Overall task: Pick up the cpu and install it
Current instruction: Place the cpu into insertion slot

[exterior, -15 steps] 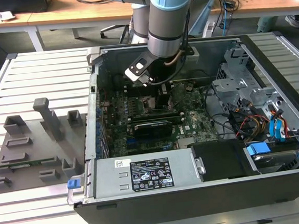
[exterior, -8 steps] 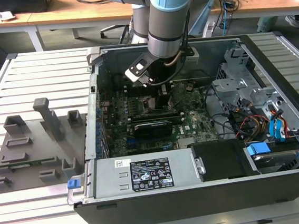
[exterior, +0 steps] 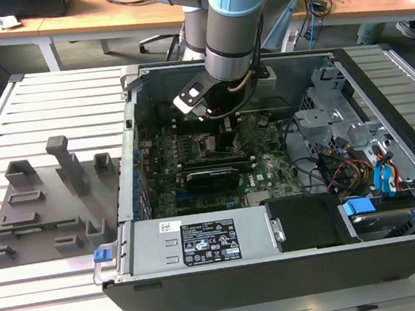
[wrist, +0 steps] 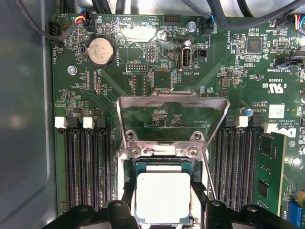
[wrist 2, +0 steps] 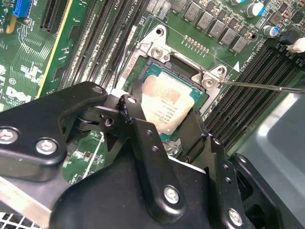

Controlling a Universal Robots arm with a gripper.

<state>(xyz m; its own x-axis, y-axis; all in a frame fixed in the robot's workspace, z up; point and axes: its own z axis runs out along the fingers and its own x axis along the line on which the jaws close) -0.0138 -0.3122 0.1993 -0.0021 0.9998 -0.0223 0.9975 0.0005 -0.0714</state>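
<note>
The cpu is a flat square chip with a silver-grey top, and in both wrist views it lies level over the motherboard socket. My gripper reaches down inside the open computer case. One black finger presses each of two opposite edges of the cpu, so the gripper is shut on it. The socket's metal load plate stands swung up and open beyond the chip. Its thin lever sticks out to the side. In the exterior view the gripper hangs low over the board.
Memory slots run along both sides of the socket. A grey tray with upright blocks lies on the slatted table at the exterior view's left. The power supply and a drive cage with cables crowd the case's near and right sides.
</note>
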